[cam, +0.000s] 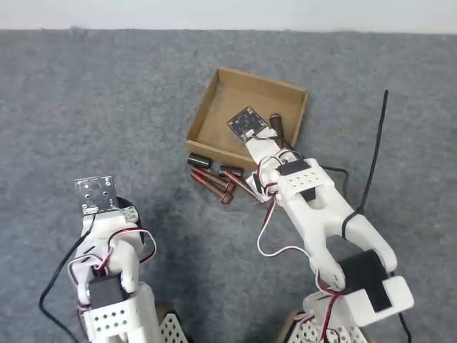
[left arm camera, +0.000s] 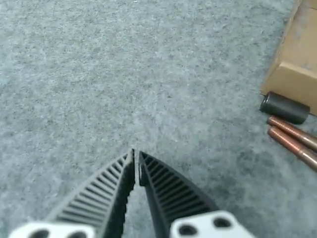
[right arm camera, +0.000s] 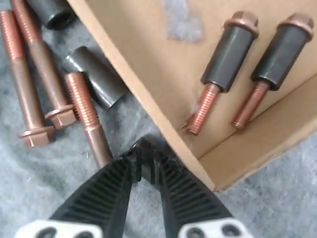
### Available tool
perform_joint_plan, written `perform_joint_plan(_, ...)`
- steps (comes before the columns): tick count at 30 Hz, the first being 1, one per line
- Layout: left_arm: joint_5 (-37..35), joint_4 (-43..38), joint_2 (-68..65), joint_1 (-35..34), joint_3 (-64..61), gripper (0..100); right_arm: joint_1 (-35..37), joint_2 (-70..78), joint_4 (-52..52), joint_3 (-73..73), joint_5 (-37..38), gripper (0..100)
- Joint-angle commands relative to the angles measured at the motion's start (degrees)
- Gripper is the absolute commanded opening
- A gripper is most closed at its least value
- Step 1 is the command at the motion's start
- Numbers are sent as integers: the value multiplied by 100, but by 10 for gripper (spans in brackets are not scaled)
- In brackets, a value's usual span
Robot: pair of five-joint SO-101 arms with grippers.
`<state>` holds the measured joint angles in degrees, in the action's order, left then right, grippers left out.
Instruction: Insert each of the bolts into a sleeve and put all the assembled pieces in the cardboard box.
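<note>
A grey carpeted table surface [cam: 107,93] is spread beneath everything. Across it, the white right arm [cam: 314,207] is stretched toward the open brown cardboard box [cam: 235,93], while the white left arm [cam: 107,243] is folded back, well apart from the box. The right gripper [right arm camera: 143,151] is held low just outside the box's nearer wall, its black ribbed jaws drawn together to a thin slit with nothing pinched between them. The left gripper [left arm camera: 136,156] is poised over bare carpet, its jaws likewise pressed together and empty. Inside the box, two assembled pieces [right arm camera: 230,49], each a copper bolt pushed through a dark cylindrical sleeve, are laid side by side near a corner. Just outside that wall, three loose copper-coloured bolts [right arm camera: 39,59] are laid close together on the carpet, the shaft of one running just beside the right gripper's finger. Three loose black cylindrical sleeves [right arm camera: 96,77] are set among them, one just beside the cardboard wall.
</note>
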<state>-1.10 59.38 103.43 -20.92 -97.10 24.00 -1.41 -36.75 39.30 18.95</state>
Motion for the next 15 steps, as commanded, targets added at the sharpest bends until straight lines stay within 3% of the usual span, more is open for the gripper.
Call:
perform_joint_plan(1, 44, -158, 88, -35, 57, 12, 233, 92, -321, -97, 79, 17)
perform_joint_plan(6, 44, -158, 88, -35, 57, 12, 831, 84, -954, -97, 774, 17)
perform_joint_plan(10, 44, -158, 88, -35, 57, 12, 1209, 84, -1226, -105, 791, 17)
perform_joint_plan(15, 44, -158, 88, -35, 57, 12, 1138, -163, -1393, -105, 791, 17)
